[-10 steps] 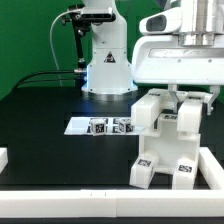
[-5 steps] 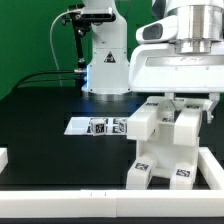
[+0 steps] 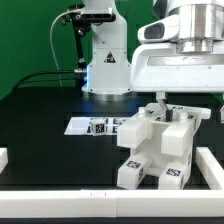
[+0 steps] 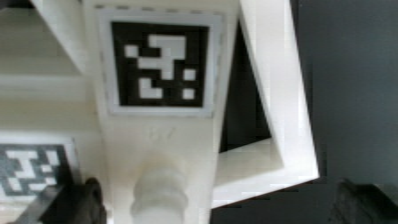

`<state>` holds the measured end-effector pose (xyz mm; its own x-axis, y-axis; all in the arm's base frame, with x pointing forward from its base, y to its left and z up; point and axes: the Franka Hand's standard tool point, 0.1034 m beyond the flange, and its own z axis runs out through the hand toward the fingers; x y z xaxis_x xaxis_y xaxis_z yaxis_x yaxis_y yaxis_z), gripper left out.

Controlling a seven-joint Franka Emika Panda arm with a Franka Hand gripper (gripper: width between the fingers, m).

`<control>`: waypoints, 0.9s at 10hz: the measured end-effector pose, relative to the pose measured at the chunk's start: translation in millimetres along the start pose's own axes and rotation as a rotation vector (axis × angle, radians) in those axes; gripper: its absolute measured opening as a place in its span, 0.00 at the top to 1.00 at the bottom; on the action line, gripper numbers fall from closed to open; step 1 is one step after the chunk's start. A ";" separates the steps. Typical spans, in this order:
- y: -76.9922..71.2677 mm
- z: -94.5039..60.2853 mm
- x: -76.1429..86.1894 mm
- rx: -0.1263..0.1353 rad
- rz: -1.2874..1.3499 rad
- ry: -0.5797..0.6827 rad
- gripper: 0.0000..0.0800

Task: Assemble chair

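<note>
Reaching to the part-built white chair (image 3: 150, 150) from above, my claw (image 3: 165, 108) is open at its top; beneath it, several pieces look joined, more assembly probably remains.

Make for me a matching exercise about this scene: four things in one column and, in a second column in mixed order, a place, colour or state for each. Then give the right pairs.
Column one
1. chair piece
2. marker board
3. table
4. robot base

Column two
A. black
B. thin, lying flat, on the exterior view's left of the chair piece
C. at the back, in front of the green wall
D. bulky, white, tilted

Pairs: 1-D, 2-B, 3-A, 4-C
</note>
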<state>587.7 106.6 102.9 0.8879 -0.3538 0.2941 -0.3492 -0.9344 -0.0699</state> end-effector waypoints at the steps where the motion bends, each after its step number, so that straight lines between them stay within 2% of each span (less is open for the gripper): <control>1: -1.0 -3.8 -0.1 0.002 0.002 -0.012 0.19; 2: -2.5 -16.6 0.8 0.011 0.005 -0.045 0.19; 3: -1.6 -37.0 5.6 0.027 0.009 -0.084 0.19; 4: 2.0 -53.9 15.6 0.030 0.004 -0.108 0.19; 5: 1.0 -60.5 26.2 0.018 -0.020 -0.100 0.19; 9: 1.5 -55.5 24.4 0.015 -0.020 -0.091 0.19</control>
<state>592.2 98.8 162.9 0.9184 -0.3370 0.2074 -0.3274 -0.9415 -0.0798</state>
